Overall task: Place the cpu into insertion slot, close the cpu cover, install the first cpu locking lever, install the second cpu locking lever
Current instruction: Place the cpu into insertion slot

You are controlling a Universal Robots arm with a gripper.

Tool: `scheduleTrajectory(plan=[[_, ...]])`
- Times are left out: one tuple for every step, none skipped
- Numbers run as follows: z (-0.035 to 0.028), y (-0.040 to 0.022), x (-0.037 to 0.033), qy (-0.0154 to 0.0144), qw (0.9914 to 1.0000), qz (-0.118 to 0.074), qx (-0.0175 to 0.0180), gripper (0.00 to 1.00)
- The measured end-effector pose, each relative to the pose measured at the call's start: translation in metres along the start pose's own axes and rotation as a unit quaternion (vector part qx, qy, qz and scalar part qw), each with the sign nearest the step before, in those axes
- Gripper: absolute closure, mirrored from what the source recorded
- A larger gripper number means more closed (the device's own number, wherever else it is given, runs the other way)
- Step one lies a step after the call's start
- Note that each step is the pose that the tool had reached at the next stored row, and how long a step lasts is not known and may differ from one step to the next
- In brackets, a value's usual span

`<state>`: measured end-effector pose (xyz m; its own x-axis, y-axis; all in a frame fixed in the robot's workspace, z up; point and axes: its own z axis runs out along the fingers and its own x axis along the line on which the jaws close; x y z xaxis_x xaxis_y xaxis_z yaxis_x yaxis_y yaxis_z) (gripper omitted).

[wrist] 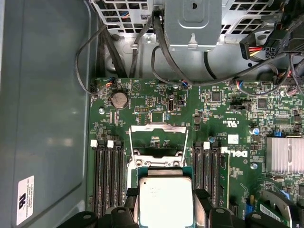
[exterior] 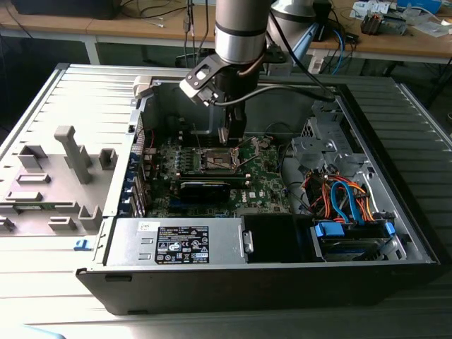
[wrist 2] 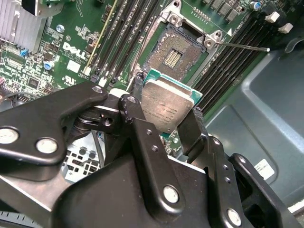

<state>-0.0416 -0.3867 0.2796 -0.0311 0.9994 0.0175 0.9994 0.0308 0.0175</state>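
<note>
One gripper [wrist 2: 166, 108]: its two fingers [wrist 2: 192, 128] pinch one cpu [wrist 2: 167, 100] by opposite edges. The cpu hangs near, not seated in, the one open insertion slot [wrist 2: 173, 54]. One cpu cover [wrist: 158, 127] stands swung back on the green motherboard [wrist: 213, 124].

Fingers [wrist 2: 191, 126] on cpu [wrist 2: 167, 100], near insertion slot [wrist 2: 176, 51]

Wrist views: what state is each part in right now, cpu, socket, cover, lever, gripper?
Silver-grey square cpu: held at its edges, above the board, unseated.
Black gripper: shut on the cpu.
Square dark-centred insertion slot: empty, uncovered.
Silvery metal-frame cpu cover: swung open.
Thin metal locking lever: unlatched, sticking out.
</note>
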Motion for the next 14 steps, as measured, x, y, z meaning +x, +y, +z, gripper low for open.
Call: scheduleTrajectory(plan=[[0.0004,-0.0001,0.0000,0.0000,1.00000,0.000,0.0000,0.45],[0.0008,-0.0002,0.0000,0.0001,1.00000,0.000,-0.0001,0.45],[0.0012,-0.0003,0.0000,0.0001,1.00000,0.000,-0.0001,0.45],[0.0020,-0.0005,0.0000,0.0000,1.00000,0.000,0.0000,0.45],[0.0025,-0.0006,0.0000,0.0000,1.00000,0.000,0.0000,0.45],[0.0031,-0.0007,0.0000,0.0001,1.00000,0.000,0.0000,0.45],[0.0036,-0.0009,0.0000,0.0000,1.00000,0.000,0.0000,0.45],[0.0046,-0.0016,0.0000,0.0000,1.00000,0.000,0.0000,0.45],[0.0055,-0.0028,0.0000,0.0000,1.00000,0.000,0.0000,0.45],[0.0062,-0.0037,0.0000,0.0000,1.00000,0.000,0.0000,0.45],[0.0073,-0.0045,0.0000,0.0000,1.00000,0.000,0.0000,0.45],[0.0087,-0.0054,0.0000,0.0000,1.00000,0.000,0.0000,0.45],[0.0103,-0.0061,0.0000,0.0001,1.00000,0.000,0.0000,0.45],[0.0122,-0.0071,0.0000,0.0000,1.00000,0.000,0.0000,0.45]])
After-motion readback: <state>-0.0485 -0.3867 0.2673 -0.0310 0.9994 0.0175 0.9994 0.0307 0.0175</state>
